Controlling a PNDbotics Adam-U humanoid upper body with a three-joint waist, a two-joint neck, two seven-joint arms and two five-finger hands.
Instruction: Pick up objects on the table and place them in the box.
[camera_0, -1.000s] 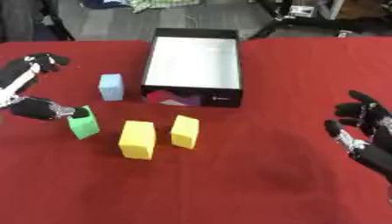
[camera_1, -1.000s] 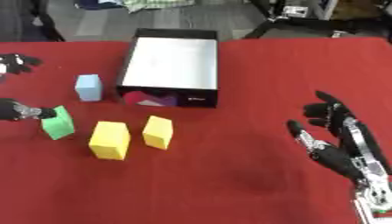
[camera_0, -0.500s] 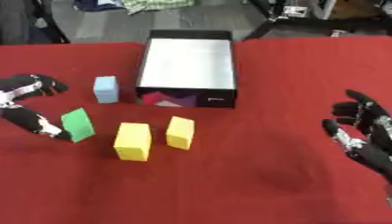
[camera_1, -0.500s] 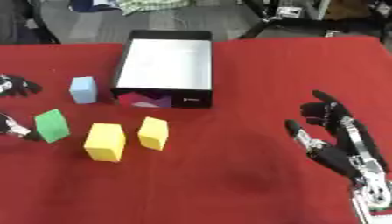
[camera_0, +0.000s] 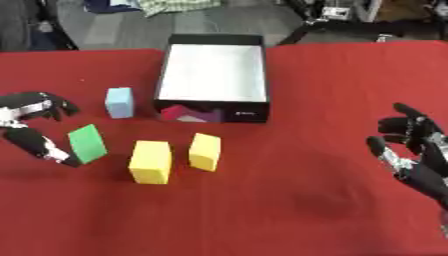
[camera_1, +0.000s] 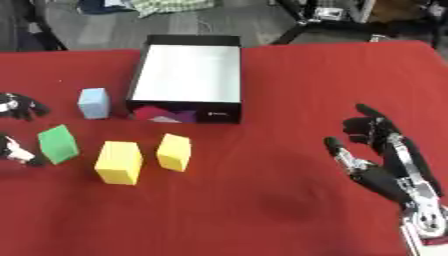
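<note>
A second ago the left hand (camera_0: 35, 127) was higher against the green block (camera_0: 87, 143), thumb over its top and fingers well beyond it. Now the fingers sit spread about as wide, the upper ones curled off to the block's far left and the thumb reaching under its near-left corner. The block stands tilted on the table (camera_0: 289, 200), not lifted. I judge the grasp is not made yet: the hand is open around the block, at most brushing its near corner.

The green block lies just right of the left hand, between thumb and fingers. The box (camera_0: 214, 75) is well apart, farther and to the right, with the blue block (camera_0: 119, 102) between. Two yellow blocks, the larger one (camera_0: 150, 161) and the smaller one (camera_0: 205, 151), wait to the right. The right hand (camera_1: 376, 150) hangs open at the near right, idle.
</note>
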